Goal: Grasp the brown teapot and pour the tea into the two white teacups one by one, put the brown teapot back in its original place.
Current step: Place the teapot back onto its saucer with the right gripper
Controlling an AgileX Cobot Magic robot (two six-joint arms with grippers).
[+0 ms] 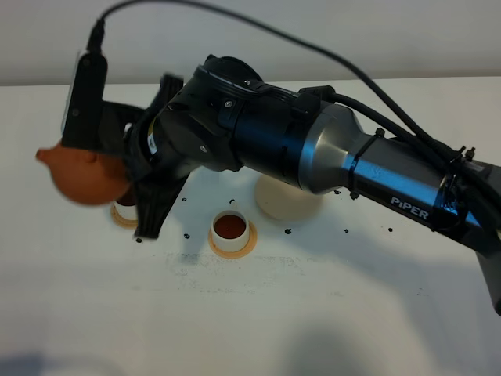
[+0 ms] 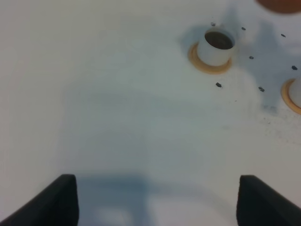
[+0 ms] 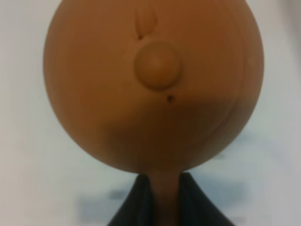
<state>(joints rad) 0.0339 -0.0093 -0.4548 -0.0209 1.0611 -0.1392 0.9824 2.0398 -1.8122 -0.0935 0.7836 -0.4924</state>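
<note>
The right gripper (image 3: pixel 160 200) has its jaws clenched on the handle of the matte clay teapot (image 3: pixel 155 84), a smooth round body with a knobbed lid, held above the left cup (image 2: pixel 215 46) on its tan coaster. The high view adds the second tea-filled cup (image 1: pixel 231 229) and cream saucer (image 1: pixel 286 202) on the speckled white table (image 1: pixel 313 313). The left gripper (image 2: pixel 155 200) hangs released.

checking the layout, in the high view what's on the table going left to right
teapot held up in the right gripper → left cup, mostly hidden under the gripper → middle cup with tea, on its coaster → saucer, partly hidden behind the arm
</note>
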